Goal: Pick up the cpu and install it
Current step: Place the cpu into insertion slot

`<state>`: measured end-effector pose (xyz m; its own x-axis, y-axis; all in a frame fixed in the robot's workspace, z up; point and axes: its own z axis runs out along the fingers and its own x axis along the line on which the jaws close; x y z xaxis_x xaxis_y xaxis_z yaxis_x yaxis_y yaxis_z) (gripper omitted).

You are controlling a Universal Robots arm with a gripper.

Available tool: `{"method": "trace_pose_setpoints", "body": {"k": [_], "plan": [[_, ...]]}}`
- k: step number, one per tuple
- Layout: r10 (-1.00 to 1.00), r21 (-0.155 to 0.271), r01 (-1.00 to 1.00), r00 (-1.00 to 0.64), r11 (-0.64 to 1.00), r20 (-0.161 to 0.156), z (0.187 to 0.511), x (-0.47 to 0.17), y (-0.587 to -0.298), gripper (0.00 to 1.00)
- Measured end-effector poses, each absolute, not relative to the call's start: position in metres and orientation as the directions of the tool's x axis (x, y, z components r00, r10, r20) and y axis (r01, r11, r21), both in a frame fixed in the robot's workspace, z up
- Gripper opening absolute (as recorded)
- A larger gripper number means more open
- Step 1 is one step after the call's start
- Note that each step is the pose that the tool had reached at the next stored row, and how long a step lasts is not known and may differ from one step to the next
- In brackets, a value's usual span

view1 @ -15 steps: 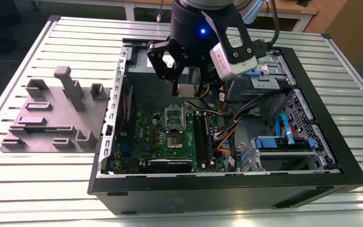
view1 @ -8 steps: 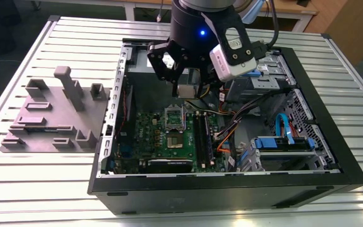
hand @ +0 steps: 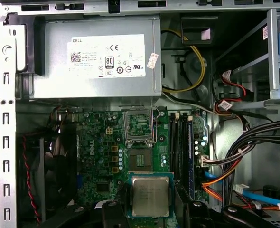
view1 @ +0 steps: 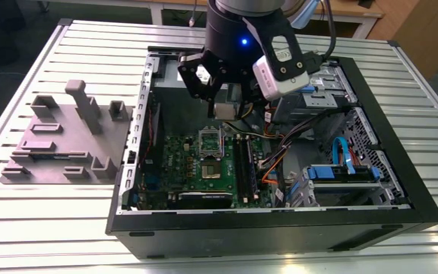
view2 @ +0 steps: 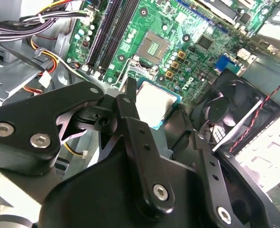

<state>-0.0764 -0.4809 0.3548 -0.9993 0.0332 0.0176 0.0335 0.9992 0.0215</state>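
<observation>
Hanging over the open computer case [view1: 280,231], the gripper [view1: 227,108] is clamped on the cpu [hand: 150,194]. Its two dark fingers [hand: 115,211] press against opposite edges of the chip. The cpu is held in the air, level, with its silvery metal top facing up and a thin pale rim around it. It sits above the green motherboard [view1: 175,165] and is not seated in anything.

In the first wrist view the socket [hand: 140,159] shows bare just beside the held chip. Its metal bracket [hand: 139,122] is swung open on the side toward the grey power supply [hand: 97,57]. Long memory slots [hand: 182,142] run alongside the socket, and bundles of black and orange cables [hand: 235,161] lie beyond them. In the second wrist view a black fan [view2: 228,107] sits near the edge of the board.

The case lies on its side on a slatted metal tabletop [view1: 44,228]. A grey holder block [view1: 67,142] with upright posts rests on the exterior view's left of the case.
</observation>
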Motion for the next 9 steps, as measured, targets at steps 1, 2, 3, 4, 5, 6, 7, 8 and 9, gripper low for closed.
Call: {"method": "trace_pose_setpoints", "body": {"k": [1, 2, 3, 4, 5, 6, 7, 8, 9], "plan": [[0.033, 0.021, 0.034, -0.999, 0.999, 0.018, 0.3546, -0.0764, -0.481, 0.47], [0.033, 0.022, 0.034, -0.999, 0.999, 0.018, 0.3543, -0.0764, -0.481, 0.47], [0.033, 0.022, 0.034, -0.999, 0.999, 0.018, 0.3542, -0.0764, -0.481, 0.47], [0.033, 0.022, 0.034, -0.999, 0.999, 0.018, 0.354, -0.0764, -0.481, 0.47], [0.033, 0.022, 0.034, -0.999, 0.999, 0.018, 0.3538, -0.0764, -0.4811, 0.47], [0.033, 0.022, 0.034, -0.999, 0.999, 0.018, 0.3536, -0.0764, -0.4811, 0.47], [0.033, 0.022, 0.034, -0.999, 0.999, 0.018, 0.3534, -0.0764, -0.4812, 0.47], [0.033, 0.022, 0.034, -0.999, 0.999, 0.018, 0.3532, -0.0764, -0.4812, 0.47], [0.033, 0.022, 0.034, -0.999, 0.999, 0.018, 0.353, -0.0764, -0.4814, 0.47]]}}
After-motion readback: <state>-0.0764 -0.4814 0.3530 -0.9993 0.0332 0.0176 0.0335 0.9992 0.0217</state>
